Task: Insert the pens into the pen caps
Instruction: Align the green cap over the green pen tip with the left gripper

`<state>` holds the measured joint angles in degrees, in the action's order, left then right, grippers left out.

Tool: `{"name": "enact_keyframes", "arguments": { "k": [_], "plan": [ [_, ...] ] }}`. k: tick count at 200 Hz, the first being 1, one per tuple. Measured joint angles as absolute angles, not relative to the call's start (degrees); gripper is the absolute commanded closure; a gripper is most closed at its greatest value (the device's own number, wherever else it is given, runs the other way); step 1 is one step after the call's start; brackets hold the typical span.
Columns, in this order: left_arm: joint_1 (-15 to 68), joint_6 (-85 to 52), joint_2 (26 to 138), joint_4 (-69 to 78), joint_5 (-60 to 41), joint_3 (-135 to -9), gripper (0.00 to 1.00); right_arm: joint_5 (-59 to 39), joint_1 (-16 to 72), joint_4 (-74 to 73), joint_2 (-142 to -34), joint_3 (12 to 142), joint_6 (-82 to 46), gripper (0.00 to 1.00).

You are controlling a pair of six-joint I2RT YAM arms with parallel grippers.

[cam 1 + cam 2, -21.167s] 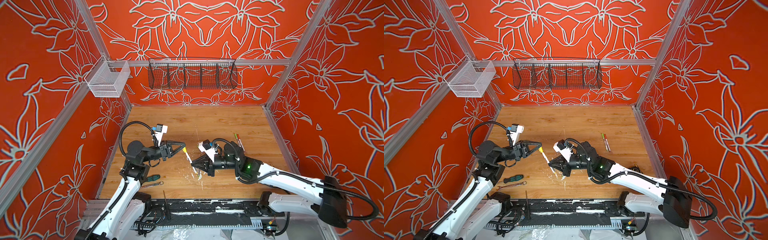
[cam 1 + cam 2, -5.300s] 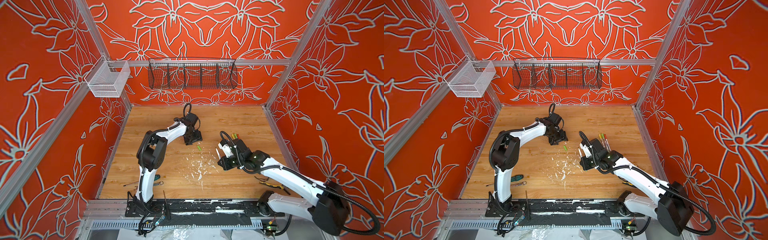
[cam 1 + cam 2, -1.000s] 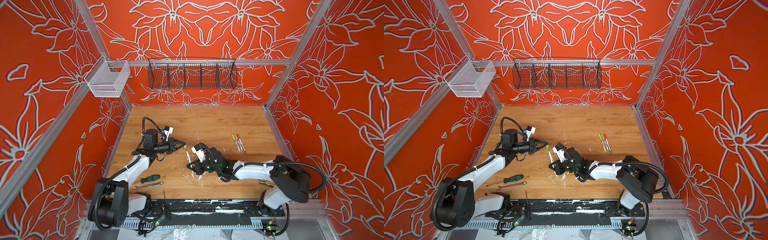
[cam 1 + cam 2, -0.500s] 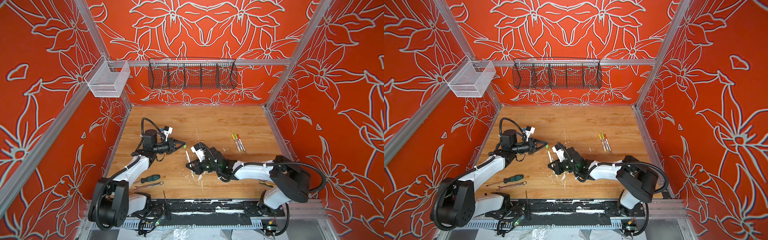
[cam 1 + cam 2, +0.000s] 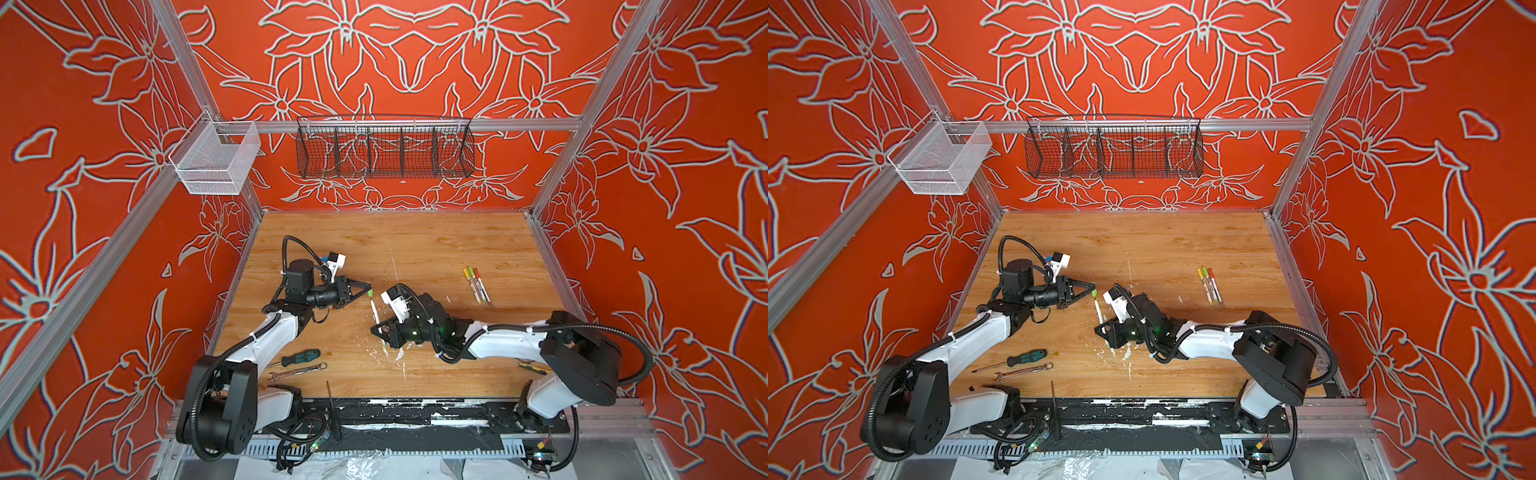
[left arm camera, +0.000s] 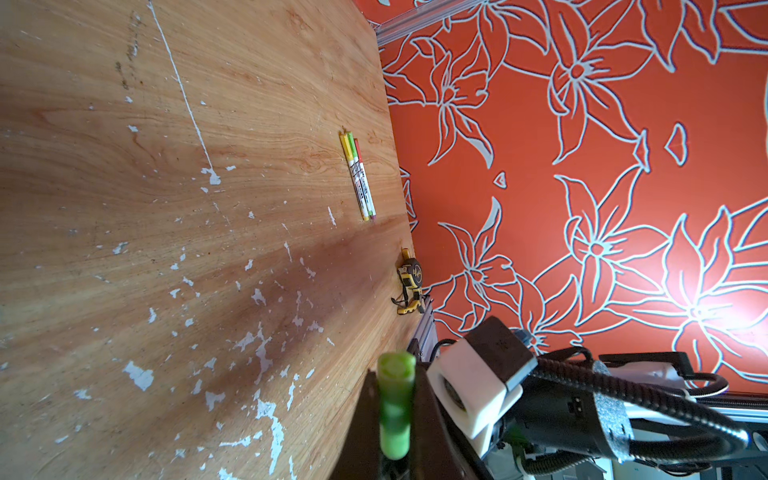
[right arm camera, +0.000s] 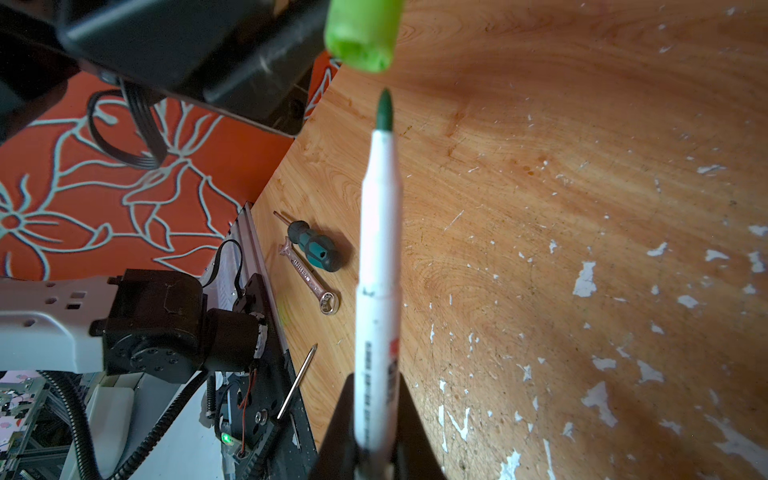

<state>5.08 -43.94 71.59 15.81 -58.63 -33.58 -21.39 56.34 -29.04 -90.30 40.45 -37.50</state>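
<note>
My left gripper (image 5: 369, 293) (image 5: 1093, 293) (image 6: 395, 386) is shut on a green pen cap (image 5: 370, 293) (image 6: 395, 405), held above the table's middle. My right gripper (image 5: 380, 330) (image 5: 1104, 328) (image 7: 376, 386) is shut on a white pen (image 5: 375, 311) (image 5: 1099, 311) (image 7: 378, 257). In the right wrist view the pen's dark green tip points at the open end of the cap (image 7: 362, 31), a small gap apart. Three capped pens (image 5: 476, 285) (image 5: 1209, 285) (image 6: 360, 178) lie side by side on the right of the table.
A green-handled screwdriver (image 5: 300, 357) and a silver wrench (image 5: 297, 372) lie near the front left. A yellow tape measure (image 6: 409, 282) sits by the right wall. A black wire basket (image 5: 384, 147) and a white mesh basket (image 5: 214, 160) hang on the walls.
Nothing has visibly moved over the last second. About five seconds ago the left gripper was further back beside a green cap lying on the table, and the right gripper was near the three pens.
</note>
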Motion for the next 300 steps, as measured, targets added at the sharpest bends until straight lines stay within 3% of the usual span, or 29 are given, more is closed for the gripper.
{"name": "enact_keyframes", "arguments": {
  "k": [300],
  "plan": [
    [5.1, -42.3, 63.2, 15.4, -52.5, -30.9, 1.0, -22.9, 56.3, -29.4, -90.2, 41.1, -37.3, 1.0]
  ]
}}
